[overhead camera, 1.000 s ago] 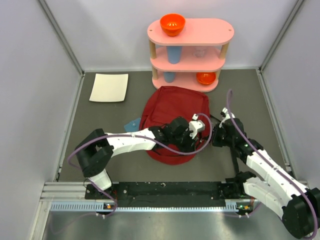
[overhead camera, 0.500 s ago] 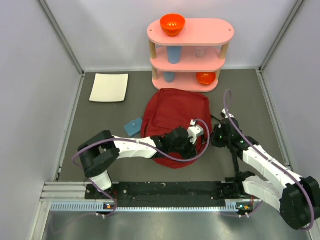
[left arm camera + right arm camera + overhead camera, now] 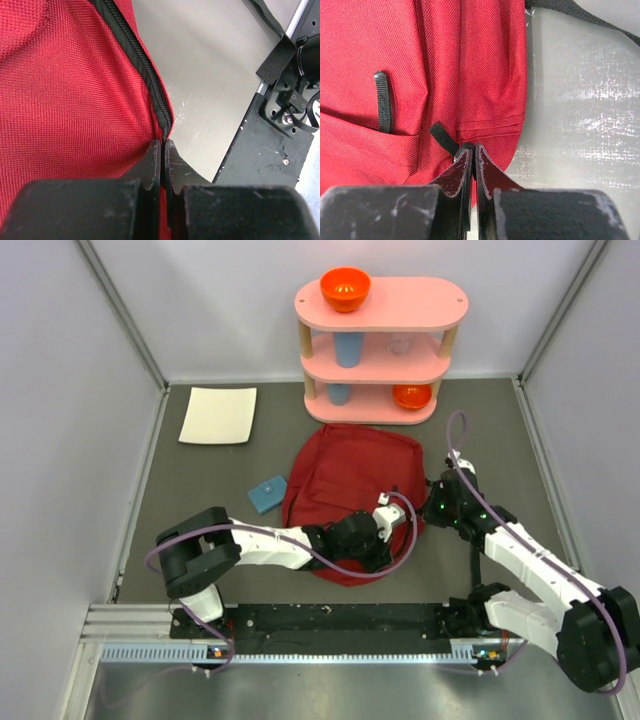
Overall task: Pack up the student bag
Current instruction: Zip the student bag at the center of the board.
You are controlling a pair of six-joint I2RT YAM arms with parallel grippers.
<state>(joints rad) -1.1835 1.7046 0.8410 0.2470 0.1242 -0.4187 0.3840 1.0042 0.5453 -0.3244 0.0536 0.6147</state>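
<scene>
The left gripper is pinching the student bag with its jaws pressed almost together, a sliver of red fabric showing between them at the end of the black zipper. From there the zipper is running straight away from the fingertips along the bag's edge. The right gripper is likewise clamping down, its jaws meeting on a small black tab at the bag's right side, with a black strap trailing off beyond.

The bag is lying flat on the grey surface, just on the near side of the pink shelf. Its long axis is pointing from the shelf toward the arm bases. The left gripper is holding the right-hand part of the end farthest from the shelf, and the right one is at the bag's right side, about midway along it.

With the zipper line leading off from the left gripper, that arm looks better placed to work the opening, while the right appears to be anchoring the side. Whether either is holding a zipper pull cannot be told.
</scene>
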